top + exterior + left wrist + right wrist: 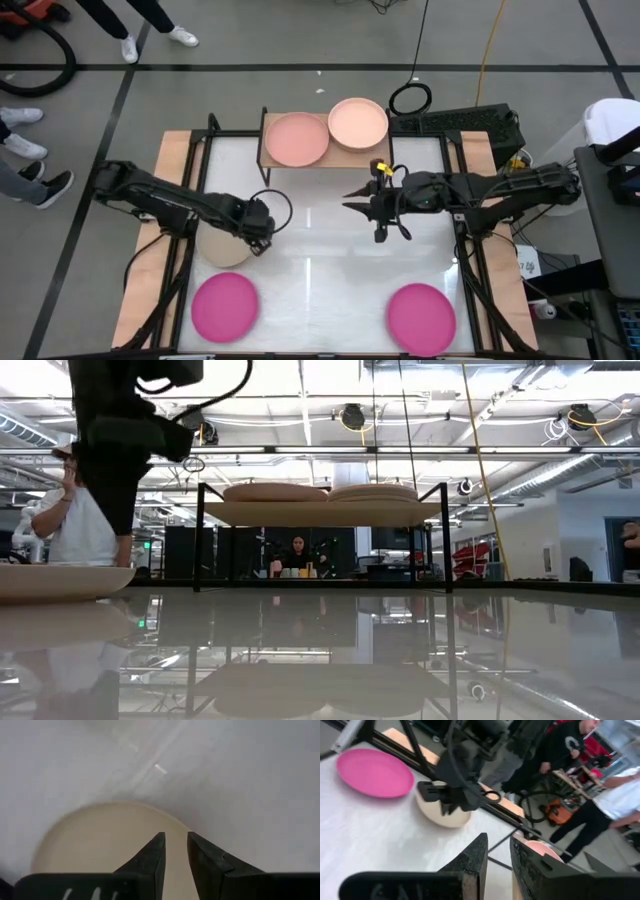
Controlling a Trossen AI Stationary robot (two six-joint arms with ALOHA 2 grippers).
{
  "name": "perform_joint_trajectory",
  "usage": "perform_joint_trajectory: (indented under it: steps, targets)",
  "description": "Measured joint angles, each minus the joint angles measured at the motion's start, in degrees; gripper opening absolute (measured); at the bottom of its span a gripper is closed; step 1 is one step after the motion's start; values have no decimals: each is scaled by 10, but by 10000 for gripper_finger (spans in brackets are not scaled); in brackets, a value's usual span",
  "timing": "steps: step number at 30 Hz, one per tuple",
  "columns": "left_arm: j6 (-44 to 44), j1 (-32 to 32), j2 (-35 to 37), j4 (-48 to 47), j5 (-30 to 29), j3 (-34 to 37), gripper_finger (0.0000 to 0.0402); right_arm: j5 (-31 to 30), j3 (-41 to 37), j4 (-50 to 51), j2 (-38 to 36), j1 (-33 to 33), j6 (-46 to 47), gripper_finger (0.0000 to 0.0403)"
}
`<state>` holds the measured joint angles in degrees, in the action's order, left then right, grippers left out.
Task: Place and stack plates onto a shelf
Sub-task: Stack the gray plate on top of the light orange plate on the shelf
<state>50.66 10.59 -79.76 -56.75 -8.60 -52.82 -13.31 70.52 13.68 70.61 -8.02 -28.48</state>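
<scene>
A salmon plate [296, 139] and a peach plate [357, 123] lie side by side on the light-wood shelf [268, 152], which stands on black legs by the far edge. A beige plate [220, 252] lies flat on the table's left half. My left gripper [262, 240] is partly open and low over that plate's right rim [165, 820]. Two magenta plates [225, 306] [421, 316] lie near the front edge. My right gripper [380, 230], partly open and holding nothing, hangs over the table's middle, just in front of the shelf. My left gripper comes down from above at the beige plate's right rim, its fingertips [159, 840] over the rim. I cannot tell whether they touch it. The plate [50, 580] lies flat on the table.
Black frame rails run along the table's left and right sides. A black cable loop [410, 98] and a dark box [470, 125] sit behind the shelf on the right. People stand in the room beyond the table. The white tabletop between the two magenta plates is bare.
</scene>
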Motion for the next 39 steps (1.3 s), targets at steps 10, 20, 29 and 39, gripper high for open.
perform_joint_trajectory:
  steps: [10,20,29,39]
  targets:
    - [150,23,-64,3,-7,0,88,-4,-45,-59,-9,0,-13,68]
    - [159,23,-74,38,0,0,88,-4,-45,-75,-9,1,-22,68]
    - [164,23,-112,45,12,0,88,-4,-45,-74,-9,1,-9,68]
    - [87,12,-176,30,31,-2,80,-4,-45,-70,-9,1,-7,68]
